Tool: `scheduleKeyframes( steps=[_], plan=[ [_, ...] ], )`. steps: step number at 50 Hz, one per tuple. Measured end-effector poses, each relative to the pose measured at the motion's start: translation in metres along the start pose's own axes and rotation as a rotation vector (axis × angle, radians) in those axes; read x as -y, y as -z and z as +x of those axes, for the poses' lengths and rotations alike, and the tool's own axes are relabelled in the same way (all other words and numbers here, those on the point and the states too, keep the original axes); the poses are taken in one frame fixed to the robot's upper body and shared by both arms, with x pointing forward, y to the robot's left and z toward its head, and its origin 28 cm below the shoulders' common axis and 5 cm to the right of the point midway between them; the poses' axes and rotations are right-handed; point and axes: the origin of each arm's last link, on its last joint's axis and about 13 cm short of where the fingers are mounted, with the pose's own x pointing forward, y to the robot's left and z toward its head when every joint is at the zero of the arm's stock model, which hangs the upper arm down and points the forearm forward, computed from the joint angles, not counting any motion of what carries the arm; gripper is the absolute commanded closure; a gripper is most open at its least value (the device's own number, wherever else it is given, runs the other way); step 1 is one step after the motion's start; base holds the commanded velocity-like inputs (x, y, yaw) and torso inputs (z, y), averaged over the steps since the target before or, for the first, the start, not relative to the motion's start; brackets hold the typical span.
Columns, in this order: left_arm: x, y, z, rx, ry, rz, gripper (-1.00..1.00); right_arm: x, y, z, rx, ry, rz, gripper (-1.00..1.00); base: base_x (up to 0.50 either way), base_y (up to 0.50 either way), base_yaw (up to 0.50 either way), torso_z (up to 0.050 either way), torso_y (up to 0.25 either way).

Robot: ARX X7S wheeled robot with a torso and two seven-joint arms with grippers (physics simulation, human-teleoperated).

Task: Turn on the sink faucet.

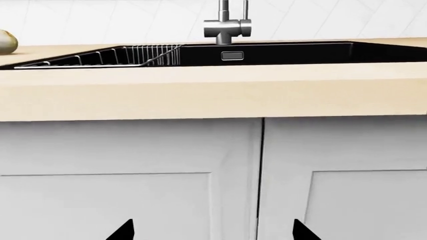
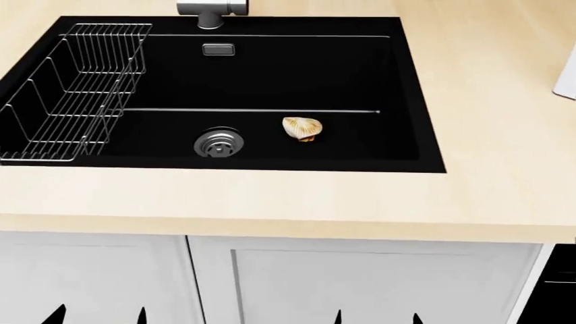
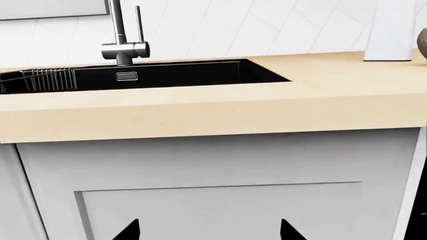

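Observation:
The sink faucet [image 3: 125,49], brushed grey metal with an upright rod lever, stands behind the black sink [image 2: 270,88] at the back of the counter. It also shows in the left wrist view [image 1: 227,27], and its base shows in the head view [image 2: 210,11]. The sink holds a round steel drain [image 2: 218,142] and an overflow plate [image 2: 218,49]. My left gripper [image 1: 212,231] and right gripper [image 3: 209,231] are both open and empty, low in front of the white cabinet doors, well below the counter and far from the faucet. Only their black fingertips show.
A wire rack [image 2: 77,88] hangs in the sink's left part. A tan shell-like object [image 2: 301,128] lies on the sink floor. A light wood counter [image 2: 486,135] surrounds the sink, with white cabinet doors [image 2: 360,283] below. A white object [image 3: 390,30] stands at the counter's right.

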Motion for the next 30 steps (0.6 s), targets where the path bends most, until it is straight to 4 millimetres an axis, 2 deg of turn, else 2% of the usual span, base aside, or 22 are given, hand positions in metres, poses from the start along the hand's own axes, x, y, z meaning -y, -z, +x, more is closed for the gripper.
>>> scheduleKeyframes(
  steps=[4,19,30],
  plan=[
    [0.0005,0.0001,0.0005,-0.004,0.002,0.002,-1.00,0.0002,-0.0005,0.0000,0.005,0.000,-0.001,-1.00,0.22,0.00,0.00,0.000,0.000],
    [0.0012,0.0005,0.0005,-0.005,0.006,0.015,-1.00,0.0000,-0.0015,-0.0009,0.015,0.000,-0.013,-1.00,0.00,0.00,0.00,0.000,0.000],
    [-0.0009,-0.0018,-0.0020,0.041,0.009,-0.003,-1.00,-0.0002,-0.0016,-0.0008,0.015,-0.001,-0.020,-1.00,0.00,0.00,0.00,0.050,0.000]
  ],
)
